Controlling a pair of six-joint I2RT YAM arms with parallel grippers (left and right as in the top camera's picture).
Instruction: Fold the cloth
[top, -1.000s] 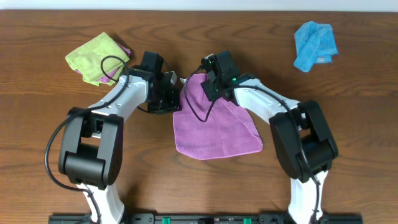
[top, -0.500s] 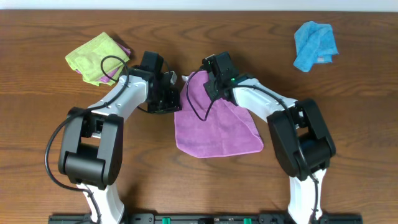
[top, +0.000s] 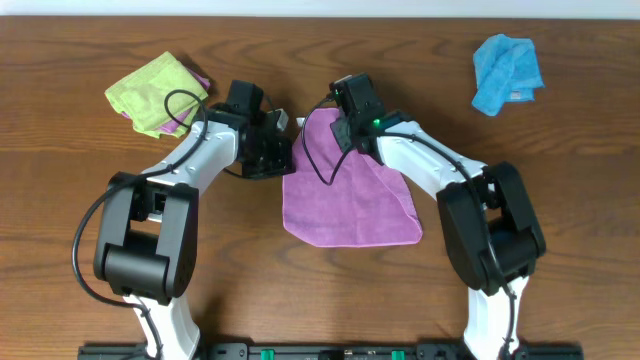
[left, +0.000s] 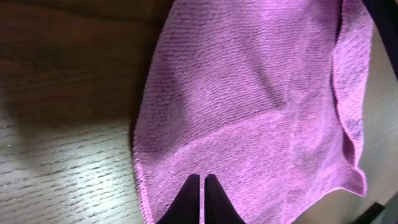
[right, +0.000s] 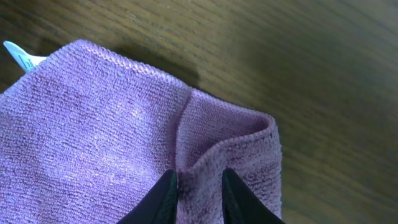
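The purple cloth (top: 350, 200) lies on the wooden table between my two arms, narrow at the far end and wider toward me. Its white tag (right: 22, 57) sticks out at the far left corner. My left gripper (top: 279, 150) is at the cloth's left edge; in the left wrist view its jaws (left: 203, 178) are pressed together on the cloth (left: 249, 93). My right gripper (top: 346, 128) is over the far end. In the right wrist view it (right: 199, 177) stands partly open, straddling a raised fold of the cloth (right: 93, 124).
A crumpled lime-green cloth (top: 155, 92) lies at the far left, close behind my left arm. A bright blue cloth (top: 507, 72) lies at the far right. The table's back edge runs just beyond both.
Both grippers shifted slightly toward the far side, and the cloth's far end and near edge moved that way with them. The left jaws closed on the cloth.
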